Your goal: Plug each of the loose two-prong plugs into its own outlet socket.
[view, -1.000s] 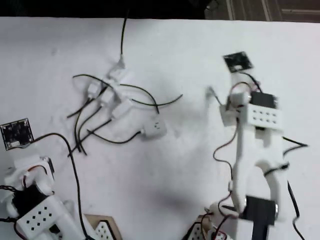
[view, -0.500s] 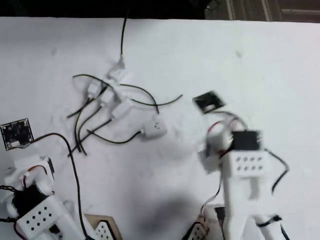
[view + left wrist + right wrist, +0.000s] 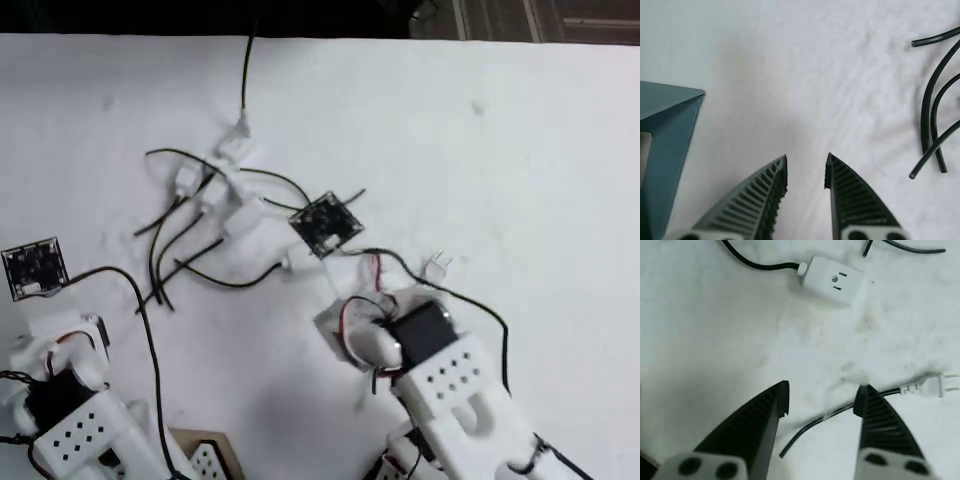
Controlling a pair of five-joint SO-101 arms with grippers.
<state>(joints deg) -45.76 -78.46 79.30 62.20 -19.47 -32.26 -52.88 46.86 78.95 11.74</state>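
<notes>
A white outlet socket [image 3: 832, 280] on a black cord lies flat on the white table, its slots facing up. A loose white two-prong plug [image 3: 932, 385] lies nearby, its thin black cord [image 3: 840, 412] passing under my right gripper [image 3: 823, 392], which hangs open above the bare table between them. From above, the plug [image 3: 437, 263] lies beside the right arm [image 3: 440, 370], whose camera board [image 3: 325, 222] covers part of the socket [image 3: 296, 262]. My left gripper [image 3: 806, 162] hovers open over bare table near the front left, a short way from some black cord ends [image 3: 932, 120].
A tangle of several white plug and socket pieces [image 3: 220, 185] with black cords lies at the back left of the centre. A teal block [image 3: 665, 135] sits beside the left gripper. The left arm [image 3: 70, 420] is at the front left corner.
The right arm has swung from the back right of the table toward the centre and nearer the front; its camera board now hangs over the single socket. The left arm has kept still.
</notes>
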